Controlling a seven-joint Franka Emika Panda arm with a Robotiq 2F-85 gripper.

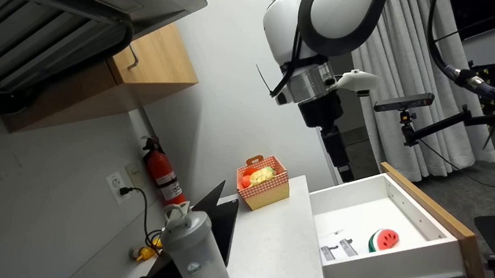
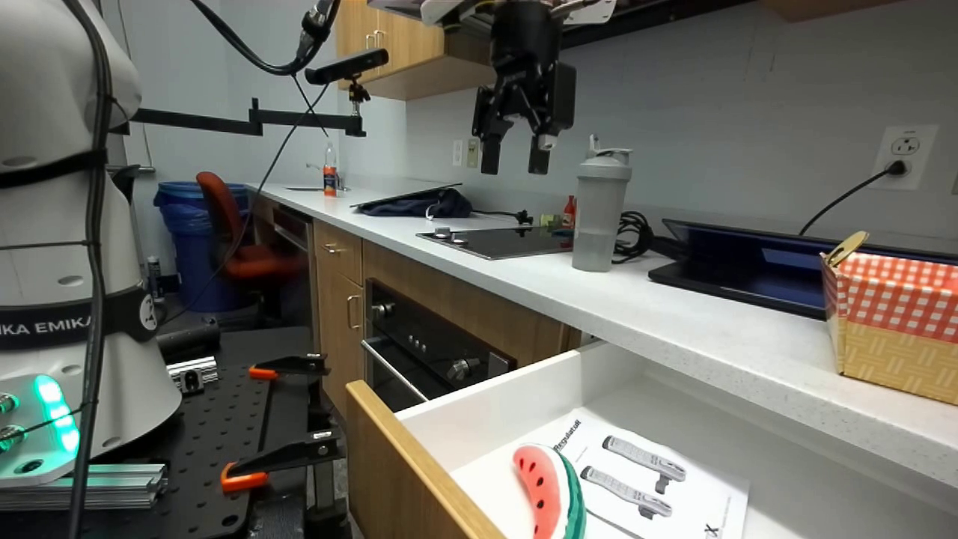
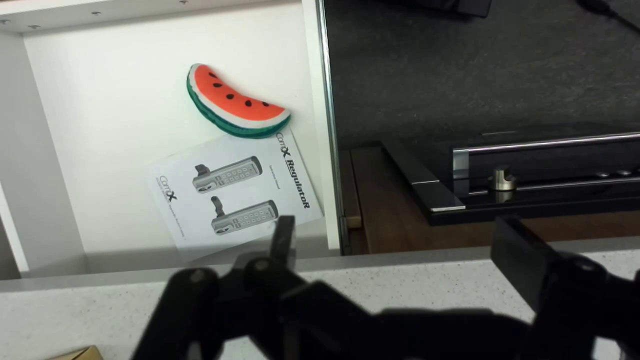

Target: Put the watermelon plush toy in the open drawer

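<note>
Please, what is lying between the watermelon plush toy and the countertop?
A printed ComX Regulator sheet, on the floor of the open drawer; the wrist view shows it between the watermelon plush toy and the countertop.

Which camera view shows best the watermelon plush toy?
The wrist view: the watermelon plush toy appears whole, large and unobstructed there. In an exterior view, the toy is cut by the picture's bottom edge; in an exterior view, the toy looks small.

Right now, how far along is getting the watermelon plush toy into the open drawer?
Done: the watermelon plush toy lies in the open drawer. In hand: nothing; the tool hangs open and empty, apart from the toy. Left: apparently no placing step, as the toy sits wholly inside.
</note>
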